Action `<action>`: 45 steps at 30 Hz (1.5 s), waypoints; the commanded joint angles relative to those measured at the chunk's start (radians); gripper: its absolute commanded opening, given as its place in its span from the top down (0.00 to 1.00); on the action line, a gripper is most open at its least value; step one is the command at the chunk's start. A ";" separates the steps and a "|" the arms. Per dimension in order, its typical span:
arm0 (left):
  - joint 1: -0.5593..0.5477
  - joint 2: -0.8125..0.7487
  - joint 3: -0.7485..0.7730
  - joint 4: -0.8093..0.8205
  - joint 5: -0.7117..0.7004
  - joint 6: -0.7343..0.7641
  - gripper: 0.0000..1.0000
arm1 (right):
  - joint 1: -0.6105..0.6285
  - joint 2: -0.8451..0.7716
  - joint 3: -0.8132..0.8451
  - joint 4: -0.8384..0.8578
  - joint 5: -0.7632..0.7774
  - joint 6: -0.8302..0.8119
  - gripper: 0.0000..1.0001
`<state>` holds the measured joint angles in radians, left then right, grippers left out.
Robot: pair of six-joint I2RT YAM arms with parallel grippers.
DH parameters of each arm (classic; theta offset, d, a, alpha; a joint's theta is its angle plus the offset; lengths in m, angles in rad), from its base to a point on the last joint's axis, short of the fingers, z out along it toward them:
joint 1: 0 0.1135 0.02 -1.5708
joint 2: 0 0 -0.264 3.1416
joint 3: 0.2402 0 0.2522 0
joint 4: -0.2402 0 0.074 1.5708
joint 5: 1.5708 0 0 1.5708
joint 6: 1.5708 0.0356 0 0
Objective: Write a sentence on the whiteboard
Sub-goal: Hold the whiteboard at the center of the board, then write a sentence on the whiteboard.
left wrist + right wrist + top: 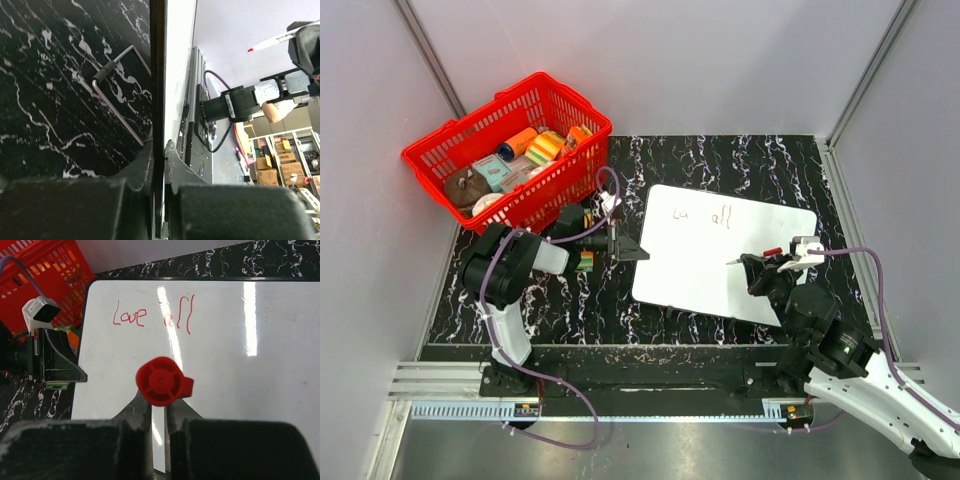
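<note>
The whiteboard [700, 275] lay on the worktop [570, 300], nearer to its right edge. The jaws of the left arm [510, 262] were closed on the board's left rim. The jaws of the right arm [820, 330] held a red-capped pen [162, 381] above the board. The sentence [150, 315] read "Love all".

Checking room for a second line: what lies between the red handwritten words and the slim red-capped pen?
Only bare surface of the flat white whiteboard; the right wrist view shows it.
</note>
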<state>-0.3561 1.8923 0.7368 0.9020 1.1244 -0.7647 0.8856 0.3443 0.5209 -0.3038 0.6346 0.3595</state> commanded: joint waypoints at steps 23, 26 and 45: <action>0.006 -0.186 -0.300 -0.081 -0.261 0.263 1.00 | 0.007 0.433 0.103 0.462 -0.136 -0.137 1.00; 0.012 -0.232 -0.332 -0.123 -0.299 0.291 1.00 | 0.009 0.486 0.107 0.532 -0.147 -0.180 1.00; 0.049 -0.197 -0.427 0.089 -0.276 0.208 1.00 | 0.117 0.597 -0.044 0.914 -0.231 -0.304 1.00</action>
<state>-0.3229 1.6581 0.3454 1.0065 0.9569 -0.7040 0.9283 0.9154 0.4763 0.4736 0.3630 0.1024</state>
